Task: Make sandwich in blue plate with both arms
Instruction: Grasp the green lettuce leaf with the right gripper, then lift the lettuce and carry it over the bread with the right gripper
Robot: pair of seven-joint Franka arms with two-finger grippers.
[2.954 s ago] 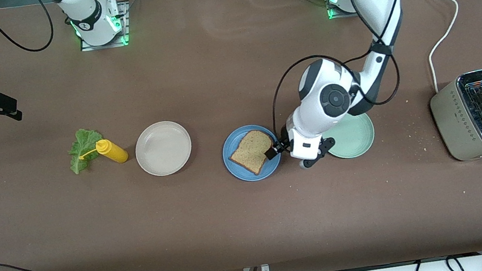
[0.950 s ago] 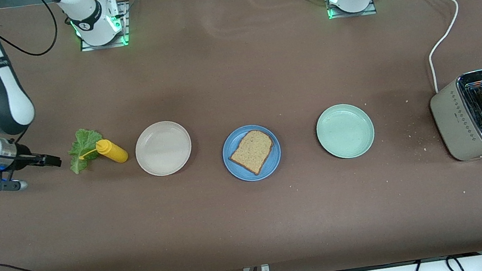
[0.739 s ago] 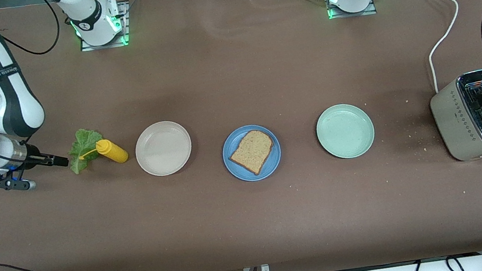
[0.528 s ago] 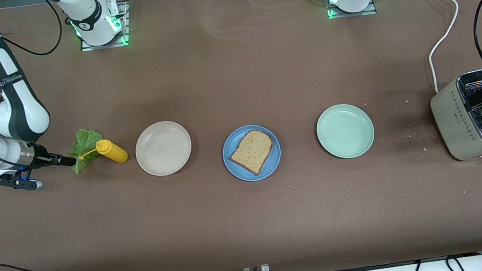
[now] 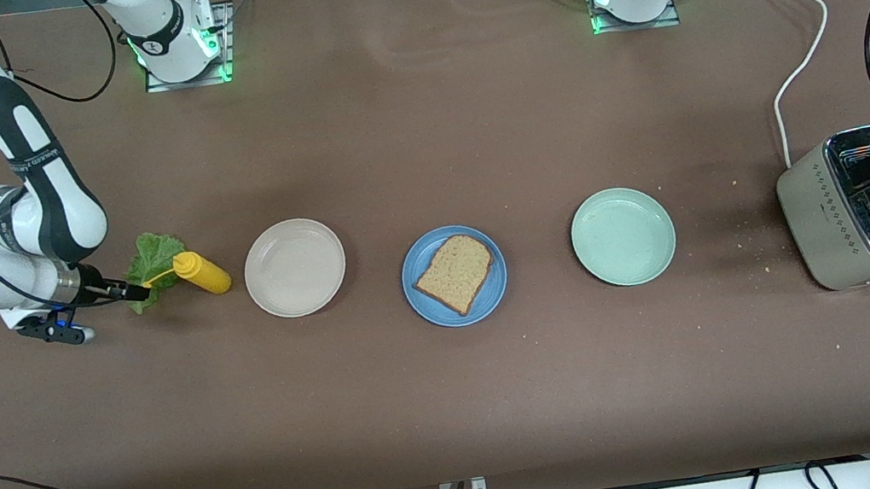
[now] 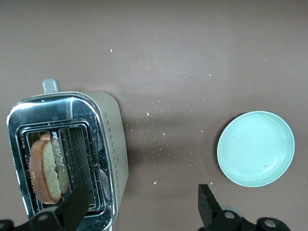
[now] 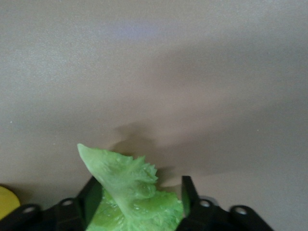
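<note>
Front view, scanned from the right arm's end of the desk: the right gripper (image 5: 136, 292) sits low at the lettuce leaf (image 5: 145, 269), which lies near that desk edge beside a yellow squeeze bottle (image 5: 202, 272). Its fingers (image 7: 91, 195) straddle the leaf with no gap on either side, not yet pinching it. Next come a beige plate (image 5: 294, 267), then the blue plate (image 5: 416, 286) mid-desk carrying one bread slice (image 5: 456, 273), then an empty pale green plate (image 5: 623, 236). At the left arm's end stands the toaster (image 5: 828, 220) with the second slice (image 6: 44, 171) in its slot; the left gripper (image 6: 142, 204) hovers over it, fingers spread wide and empty.

The step in hand looks like fetching both remaining layers. Lettuce should land on the plated slice first, so the right fingers need to clench and lift. The left arm is largely cut off at the frame edge.
</note>
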